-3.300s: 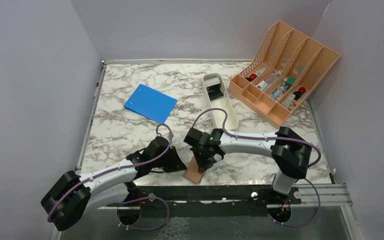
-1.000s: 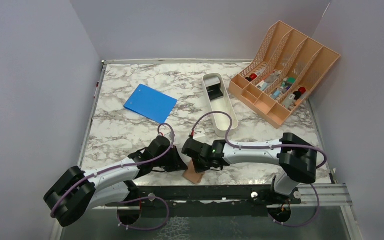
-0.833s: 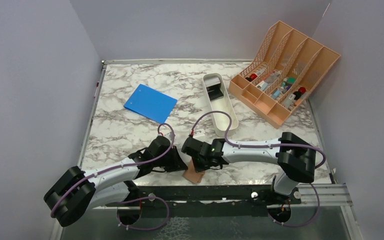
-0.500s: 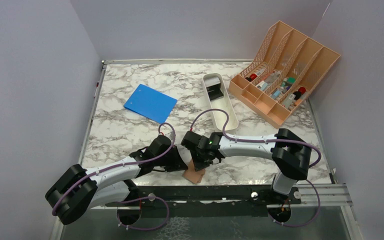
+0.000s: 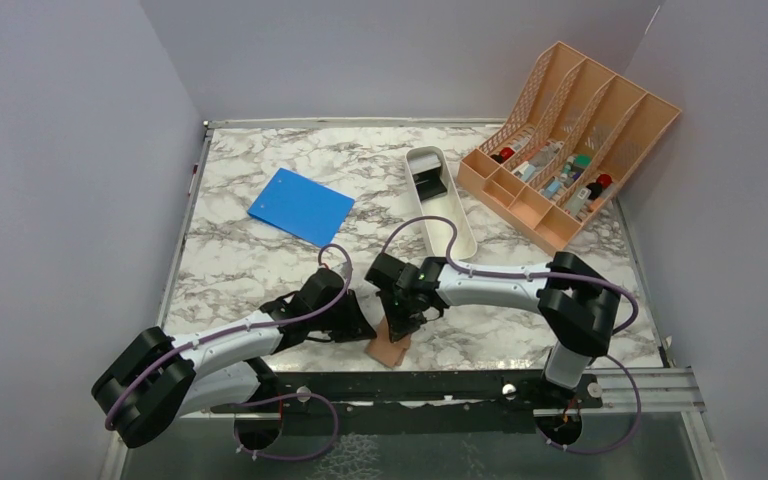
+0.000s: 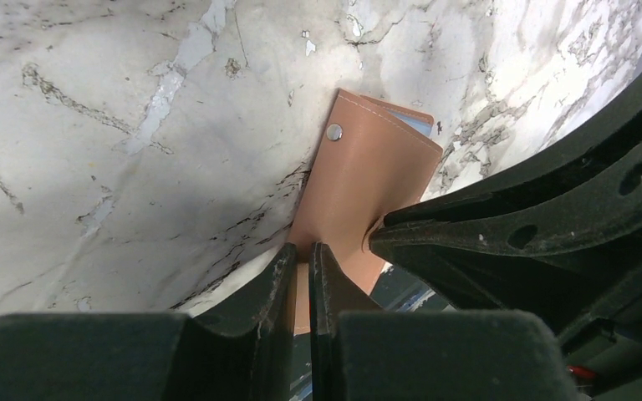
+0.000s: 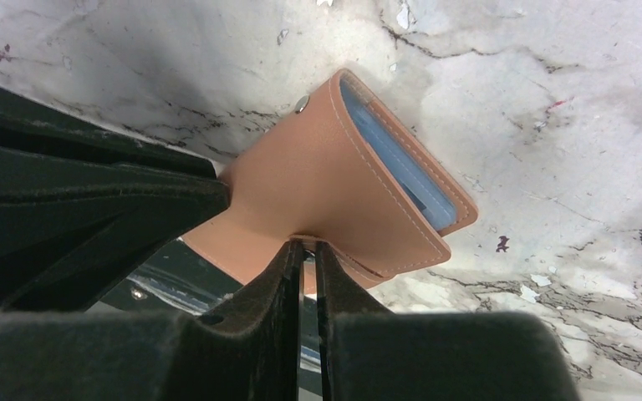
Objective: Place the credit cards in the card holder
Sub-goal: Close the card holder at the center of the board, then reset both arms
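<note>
The brown card holder (image 5: 388, 350) is lying folded at the near edge of the marble table (image 5: 250, 265), between the two arms. The left gripper (image 6: 301, 251) is pinching its left edge, the fingers (image 6: 272, 280) drawn almost together with only the leather between them. The right gripper (image 7: 308, 246) is clamping the holder's outer flap the same way, its jaws a thin slit apart. The snap stud (image 6: 333, 131) is facing up. A pale blue layer (image 7: 401, 171) is showing inside the fold; whether it is a credit card or lining cannot be told. The blue notebook (image 5: 301, 206) is lying well apart.
</note>
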### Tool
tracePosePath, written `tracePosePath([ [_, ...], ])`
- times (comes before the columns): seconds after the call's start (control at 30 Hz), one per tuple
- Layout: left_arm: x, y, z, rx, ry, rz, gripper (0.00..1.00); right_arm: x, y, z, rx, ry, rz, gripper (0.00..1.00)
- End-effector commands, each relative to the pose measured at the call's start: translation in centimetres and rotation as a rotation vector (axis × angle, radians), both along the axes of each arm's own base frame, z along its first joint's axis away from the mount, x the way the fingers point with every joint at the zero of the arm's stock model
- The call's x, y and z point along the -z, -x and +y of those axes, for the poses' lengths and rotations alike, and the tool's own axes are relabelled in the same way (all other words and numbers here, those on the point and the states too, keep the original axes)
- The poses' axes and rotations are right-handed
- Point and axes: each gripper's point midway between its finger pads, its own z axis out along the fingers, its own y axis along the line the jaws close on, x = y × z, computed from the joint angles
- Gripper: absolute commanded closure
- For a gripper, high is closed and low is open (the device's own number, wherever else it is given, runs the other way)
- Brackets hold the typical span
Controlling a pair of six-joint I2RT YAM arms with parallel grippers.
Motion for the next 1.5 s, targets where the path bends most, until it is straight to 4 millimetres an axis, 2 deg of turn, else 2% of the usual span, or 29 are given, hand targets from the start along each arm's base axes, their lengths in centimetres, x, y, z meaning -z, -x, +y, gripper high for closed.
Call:
tracePosePath([
  [0.0,-1.3,0.1,-1.0,0.021,0.068,-0.016,0.87,9.1,2.9,-11.0,-0.021,0.48,0.057,0.87],
  [0.1,-1.7,0.1,-1.1,0.02,0.082,-0.02,0.87,7.6,1.3,-11.0,-0.011,0.502,-0.031,0.88],
  [0.23,-1.9,0.1,-1.4,0.031,0.098,-0.017,0.91,4.3,-0.4,-8.2,-0.013,0.371,-0.11,0.88],
  [0.37,-1.9,0.1,-1.6,0.03,0.103,-0.014,0.91,2.7,-0.6,-5.3,-0.035,0.216,-0.118,0.85],
  [0.43,-2.4,-0.2,-1.7,0.028,0.112,-0.032,0.9,1.3,-0.7,-3.4,-0.052,0.121,-0.128,0.81],
  [0.57,-3.7,-1.1,-1.5,0.015,0.081,-0.071,0.87,-3.7,-2.4,-0.9,-0.028,-0.007,-0.221,0.74],
  [0.7,-5.8,-2.7,-0.9,-0.016,0.021,-0.154,0.83,-8.8,-3.8,-0.5,0.026,-0.132,-0.337,0.62],
  [0.83,-9.7,-4.4,-0.7,-0.021,-0.005,-0.272,0.76,-12.4,-4.9,-1.5,0.099,-0.292,-0.481,0.52],
  [0.9,-12.1,-5.3,-0.4,-0.019,-0.027,-0.341,0.7,-14.1,-5.3,-2.3,0.139,-0.337,-0.537,0.41],
  [0.93,-13.2,-5.8,-0.1,-0.023,-0.044,-0.377,0.66,-15.0,-5.4,-2.7,0.16,-0.359,-0.557,0.33],
  [0.97,-14.3,-6.2,0.2,-0.025,-0.058,-0.411,0.6,-16.0,-5.5,-3.2,0.175,-0.383,-0.578,0.13],
  [1.0,-15.5,-6.5,0.5,-0.028,-0.071,-0.444,0.45,-16.8,-5.5,-3.7,0.185,-0.402,-0.596,0.01],
  [1.03,-17.2,-6.8,0.7,-0.031,-0.073,-0.485,0.33,-17.7,-5.5,-4.3,0.198,-0.419,-0.616,0.0],
  [1.07,-18.4,-7.0,0.9,-0.031,-0.078,-0.515,0.1,-18.5,-5.6,-5.1,0.216,-0.43,-0.638,0.01],
  [1.1,-19.7,-7.2,1.1,-0.028,-0.08,-0.547,0.02,-19.2,-5.8,-6.1,0.243,-0.43,-0.67,0.01],
  [1.27,-24.2,-7.5,2.4,-0.068,-0.066,-0.662,0.01,-23.1,-6.2,-12.0,0.405,-0.412,-0.786,0.01],
  [1.37,-25.3,-7.7,3.6,-0.121,-0.065,-0.706,0.01,-25.5,-5.7,-13.6,0.404,-0.476,-0.833,0.01],
  [1.47,-25.0,-7.8,4.4,-0.17,-0.072,-0.708,0.01,-27.3,-5.6,-14.6,0.383,-0.534,-0.897,0.01],
])
